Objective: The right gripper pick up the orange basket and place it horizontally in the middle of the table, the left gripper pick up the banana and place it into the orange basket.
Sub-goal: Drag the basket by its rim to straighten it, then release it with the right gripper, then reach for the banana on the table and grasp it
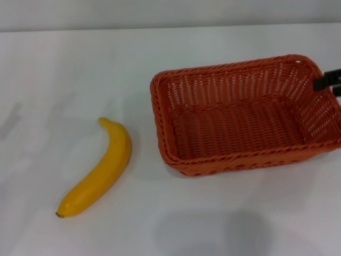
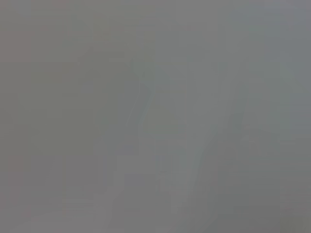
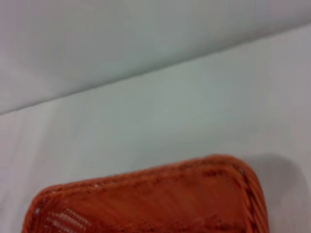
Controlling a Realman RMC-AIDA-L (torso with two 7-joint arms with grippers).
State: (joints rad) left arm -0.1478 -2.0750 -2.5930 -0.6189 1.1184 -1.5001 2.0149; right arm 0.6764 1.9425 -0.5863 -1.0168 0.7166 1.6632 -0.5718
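The orange basket (image 1: pixel 242 114) rests on the white table (image 1: pixel 80 74), right of centre, with its long side across the view and nothing inside it. One side of the basket (image 3: pixel 150 201), with two rounded corners, fills the near part of the right wrist view. The banana (image 1: pixel 98 170) lies on the table to the basket's left, apart from it, its dark tip toward the front. Only a black part of my right gripper (image 1: pixel 326 83) shows at the picture's right edge, at the basket's right rim. The left gripper is out of view; the left wrist view is plain grey.
The table's far edge (image 1: pixel 170 28) meets a pale wall at the back. Bare white tabletop lies between the banana and the basket and in front of both.
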